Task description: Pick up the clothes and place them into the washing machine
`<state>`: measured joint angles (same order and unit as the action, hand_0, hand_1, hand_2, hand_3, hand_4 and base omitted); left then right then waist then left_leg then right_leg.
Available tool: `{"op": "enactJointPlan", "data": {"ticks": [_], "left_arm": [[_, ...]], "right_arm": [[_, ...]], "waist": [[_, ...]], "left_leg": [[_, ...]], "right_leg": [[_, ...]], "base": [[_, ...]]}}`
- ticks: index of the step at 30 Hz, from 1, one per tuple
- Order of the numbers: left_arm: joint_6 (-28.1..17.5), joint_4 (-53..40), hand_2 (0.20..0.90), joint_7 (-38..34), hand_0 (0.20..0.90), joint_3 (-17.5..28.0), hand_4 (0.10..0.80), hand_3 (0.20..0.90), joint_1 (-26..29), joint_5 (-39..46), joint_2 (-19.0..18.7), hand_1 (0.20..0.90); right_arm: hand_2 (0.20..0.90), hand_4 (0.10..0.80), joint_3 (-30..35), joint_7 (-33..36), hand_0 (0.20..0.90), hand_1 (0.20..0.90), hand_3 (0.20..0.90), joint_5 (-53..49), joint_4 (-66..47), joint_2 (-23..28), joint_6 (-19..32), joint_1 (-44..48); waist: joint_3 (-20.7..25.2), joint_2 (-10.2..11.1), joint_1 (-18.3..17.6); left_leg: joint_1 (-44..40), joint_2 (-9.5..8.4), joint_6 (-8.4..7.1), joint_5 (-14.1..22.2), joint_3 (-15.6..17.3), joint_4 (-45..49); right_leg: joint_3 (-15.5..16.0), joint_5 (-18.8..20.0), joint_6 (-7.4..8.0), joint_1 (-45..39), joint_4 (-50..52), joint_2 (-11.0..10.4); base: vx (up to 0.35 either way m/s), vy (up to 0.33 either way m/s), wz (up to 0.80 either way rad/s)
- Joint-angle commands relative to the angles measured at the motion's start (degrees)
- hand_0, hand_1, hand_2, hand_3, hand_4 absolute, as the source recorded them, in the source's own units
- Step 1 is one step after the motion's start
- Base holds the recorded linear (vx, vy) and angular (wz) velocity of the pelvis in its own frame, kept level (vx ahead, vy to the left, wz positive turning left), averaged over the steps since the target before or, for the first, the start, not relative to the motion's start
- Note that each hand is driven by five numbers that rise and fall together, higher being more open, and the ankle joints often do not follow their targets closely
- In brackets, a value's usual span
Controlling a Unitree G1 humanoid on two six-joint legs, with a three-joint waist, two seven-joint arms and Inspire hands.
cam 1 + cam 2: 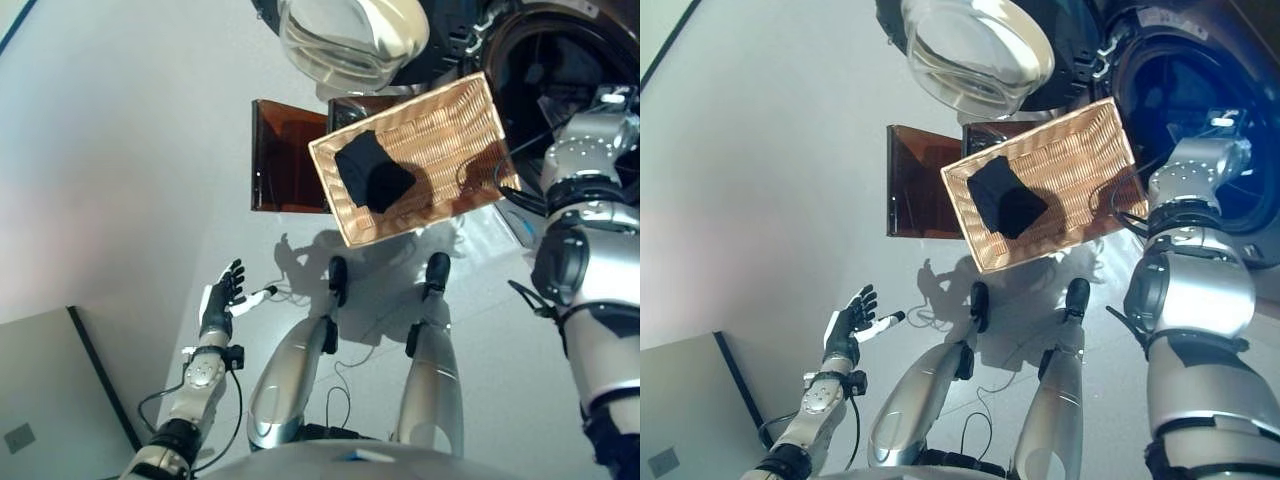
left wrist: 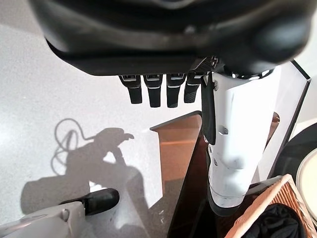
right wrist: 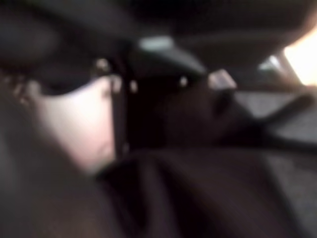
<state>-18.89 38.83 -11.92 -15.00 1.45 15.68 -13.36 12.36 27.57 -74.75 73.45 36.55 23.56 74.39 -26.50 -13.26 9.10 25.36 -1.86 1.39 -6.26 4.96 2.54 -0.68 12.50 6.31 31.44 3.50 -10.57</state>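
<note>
A wicker basket [image 1: 470, 110] stands raised off the floor before the washing machine's open drum [image 1: 1180, 90]. One black garment [image 1: 372, 175] lies crumpled at the basket's left end. My right arm reaches past the basket's right end into the drum, so the head views do not show its hand. In the right wrist view my right hand [image 3: 74, 124] is very close to dark cloth [image 3: 198, 198] in the dim drum; its grip is unclear. My left hand [image 1: 220, 300] hangs open at the lower left, away from the basket, holding nothing.
The washer's round glass door [image 1: 340, 40] stands swung open above the basket. An amber translucent box [image 1: 285, 155] sits on the floor just left of the basket. A grey panel [image 1: 50, 400] lies at the lower left corner.
</note>
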Motion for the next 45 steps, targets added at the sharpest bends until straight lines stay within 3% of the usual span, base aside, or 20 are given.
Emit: {"op": "enactJointPlan", "data": {"ticks": [1, 9, 10, 11, 21, 24, 36, 45], "left_arm": [[-2.0, 0.4, 0.900, -0.8, 0.900, -3.3, 0.800, 0.900, -4.1, 1.9, -4.4, 0.900], [-1.8, 0.7, 0.900, -1.5, 0.900, -3.1, 0.800, 0.900, -3.9, 1.1, -4.5, 0.900], [-1.7, 0.8, 0.900, -1.6, 0.900, -3.1, 0.800, 0.900, -3.9, 1.1, -4.5, 0.900], [-1.8, 0.7, 0.900, -1.5, 0.900, -3.0, 0.800, 0.900, -3.9, 1.2, -4.5, 0.900], [-1.7, 0.7, 0.900, -2.3, 0.900, -2.6, 0.800, 0.900, -3.6, 1.2, -4.8, 0.900], [-1.6, 0.4, 0.900, -2.6, 0.900, -2.5, 0.800, 0.900, -3.8, 0.8, -5.5, 0.900], [-2.0, -1.4, 0.900, -4.3, 0.900, -2.3, 0.800, 0.900, -3.5, 0.0, -6.0, 0.900], [-2.4, -1.9, 0.900, -4.7, 0.900, -2.1, 0.800, 0.900, -3.7, -0.1, -6.1, 0.900]], "right_arm": [[0.200, 0.300, -9.2, -1.4, 0.200, 0.200, 0.200, 3.3, -4.9, 12.1, 4.6, 8.8], [0.200, 0.300, -9.2, 0.1, 0.200, 0.200, 0.200, 4.5, -2.8, 12.9, 3.6, 8.3], [0.450, 0.478, -9.3, 0.1, 0.450, 0.450, 0.450, 4.8, -2.5, 12.7, 3.3, 8.2], [0.900, 0.800, -9.7, 0.7, 0.900, 0.900, 0.900, 5.3, -1.7, 12.7, 2.8, 8.2], [0.900, 0.800, -12.0, 3.1, 0.900, 0.900, 0.900, 10.3, 2.4, 12.3, -1.0, 8.9], [0.900, 0.800, -15.3, 5.8, 0.900, 0.900, 0.900, 16.8, 6.0, 12.8, -5.1, 10.5], [0.900, 0.800, -20.2, 10.0, 0.900, 0.900, 0.900, 29.2, 9.3, 9.5, -10.3, 10.1], [0.900, 0.800, -24.8, 11.8, 0.900, 0.900, 0.900, 44.0, 12.5, 8.3, -16.3, 8.3]], "waist": [[12.3, -1.9, 1.8], [12.3, -2.3, 2.0], [12.3, -2.3, 2.0], [12.2, -2.4, 2.2], [11.9, -2.1, 2.2], [11.7, -1.9, 2.3], [10.7, -1.8, 1.9], [10.2, -1.6, 1.7]], "left_leg": [[0.2, -0.15, -3.78, -1.5, -1.7, -4.1], [0.0, -0.27, -3.67, -1.8, -2.0, -4.5], [0.0, -0.27, -3.65, -1.8, -2.0, -4.6], [0.0, -0.24, -3.61, -1.8, -1.8, -4.6], [0.0, -0.20, -3.59, -1.8, -1.5, -4.4], [0.2, -0.14, -3.61, -1.9, -1.5, -4.3], [0.7, -0.05, -3.49, -1.9, -1.3, -3.7], [1.0, 0.01, -3.44, -1.8, -1.2, -3.3]], "right_leg": [[-1.2, -11.0, -0.89, -1.1, 6.9, 3.0], [-1.1, -11.1, -0.90, -1.1, 7.1, 2.9], [-1.1, -11.0, -0.91, -1.1, 7.1, 2.9], [-1.1, -11.0, -0.92, -1.0, 7.1, 2.9], [-1.1, -10.8, -1.05, -0.8, 7.1, 2.9], [-1.1, -10.6, -1.07, -0.7, 7.0, 2.9], [-1.3, -10.2, -1.26, -0.7, 6.9, 3.2], [-1.4, -9.9, -1.27, -0.7, 7.0, 3.4]], "base": [[0.005, 0.001, 0.06], [0.002, 0.002, 0.02], [-0.009, 0.008, -0.04], [-0.012, 0.010, -0.05], [-0.001, 0.001, 0.00], [0.000, 0.000, 0.00], [-0.003, -0.001, -0.01], [0.000, 0.000, 0.00]]}}
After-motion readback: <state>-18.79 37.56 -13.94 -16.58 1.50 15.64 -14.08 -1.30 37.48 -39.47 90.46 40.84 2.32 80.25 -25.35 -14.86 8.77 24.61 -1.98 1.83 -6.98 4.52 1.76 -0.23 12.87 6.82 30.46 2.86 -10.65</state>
